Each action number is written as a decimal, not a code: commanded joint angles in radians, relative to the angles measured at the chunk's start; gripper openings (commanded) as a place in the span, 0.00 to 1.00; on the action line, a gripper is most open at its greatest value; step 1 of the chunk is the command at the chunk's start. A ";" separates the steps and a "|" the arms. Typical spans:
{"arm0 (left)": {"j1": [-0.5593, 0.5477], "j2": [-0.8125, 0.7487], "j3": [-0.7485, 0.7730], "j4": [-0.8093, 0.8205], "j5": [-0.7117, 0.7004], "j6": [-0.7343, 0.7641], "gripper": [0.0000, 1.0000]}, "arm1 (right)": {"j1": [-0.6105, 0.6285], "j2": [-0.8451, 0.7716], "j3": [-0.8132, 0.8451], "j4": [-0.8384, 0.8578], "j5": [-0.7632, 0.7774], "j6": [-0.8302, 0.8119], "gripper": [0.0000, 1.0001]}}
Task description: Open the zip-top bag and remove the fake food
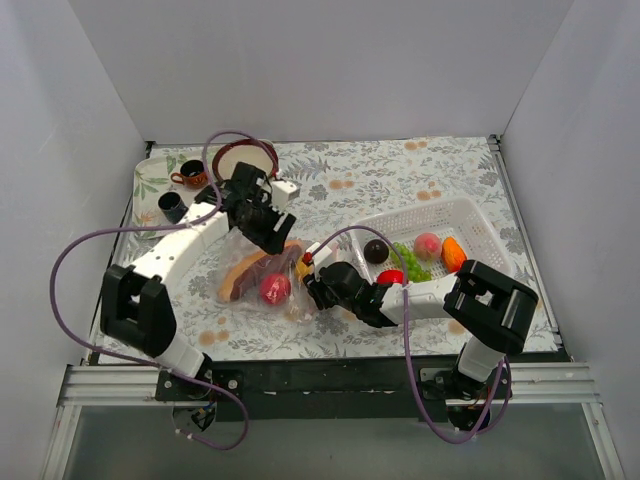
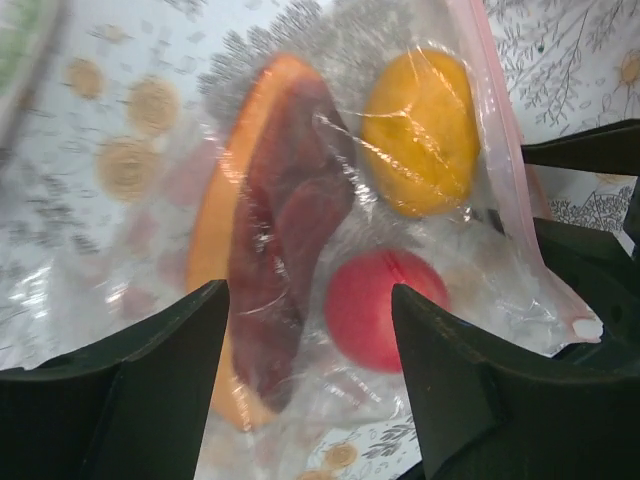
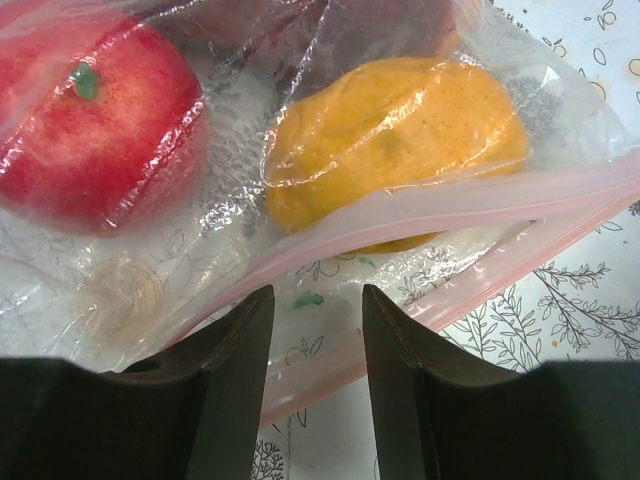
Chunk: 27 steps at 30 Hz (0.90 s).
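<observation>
**Bag beside the basket, three pieces inside, neither pincer gripping**

Position. The zip-top bag [image 1: 258, 272] lies flat on the table [image 1: 400, 180] just left of the white basket [image 1: 470, 215]. Its pink zip strip [image 3: 480, 195] runs along the edge turned toward the basket. In my judgement the mouth faces that way so each piece has only a short trip into the basket.

Contents. Of the fake food, three pieces are in the bag: a maroon long piece [image 2: 285, 230], a yellow piece [image 2: 415, 130] and a red ball [image 2: 375, 310]. A dark ball [image 1: 376, 250], green grapes [image 1: 412, 263], a pinkish fruit [image 1: 428, 245] and an orange piece [image 1: 453, 253] lie in the basket. The task looks partly done.

Pincers.
- The left pincer [image 1: 262, 222] hangs over the bag's back edge. Its jaws are spread wide and hold nothing. It looks placed to pin or lift that edge.
- The right pincer [image 1: 318, 280] sits between bag and basket, at the bag's mouth. Its jaws stand a narrow gap apart with the zip edge lying in that gap, and nothing is seen pinched.

Not verifiable.
- In the right wrist view the two pink lips run apart, so the mouth is parted there. How far along the strip it is parted cannot be read.
- The arms cover the bag's corners in the top view.
- A red item at the basket's near wall is half hidden by the right arm.
</observation>
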 commanded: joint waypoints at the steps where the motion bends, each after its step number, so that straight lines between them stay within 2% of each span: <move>1: -0.060 0.049 -0.100 0.152 0.029 -0.037 0.61 | -0.012 -0.020 0.009 0.038 -0.001 0.022 0.49; 2: -0.069 0.063 -0.141 0.198 -0.007 -0.034 0.57 | -0.023 -0.025 0.000 0.041 -0.007 0.029 0.74; 3: -0.081 0.069 -0.158 0.223 -0.026 -0.031 0.51 | -0.026 -0.039 -0.006 0.044 -0.013 0.036 0.85; 5: -0.084 0.077 -0.178 0.270 -0.040 -0.034 0.49 | -0.032 -0.054 -0.017 0.049 -0.009 0.049 0.97; 13: -0.109 0.143 -0.219 0.380 -0.071 -0.054 0.44 | -0.049 -0.057 -0.026 0.058 -0.015 0.059 0.98; 27: -0.215 0.200 -0.229 0.349 -0.005 -0.108 0.41 | -0.055 0.018 0.044 0.098 -0.159 0.056 0.99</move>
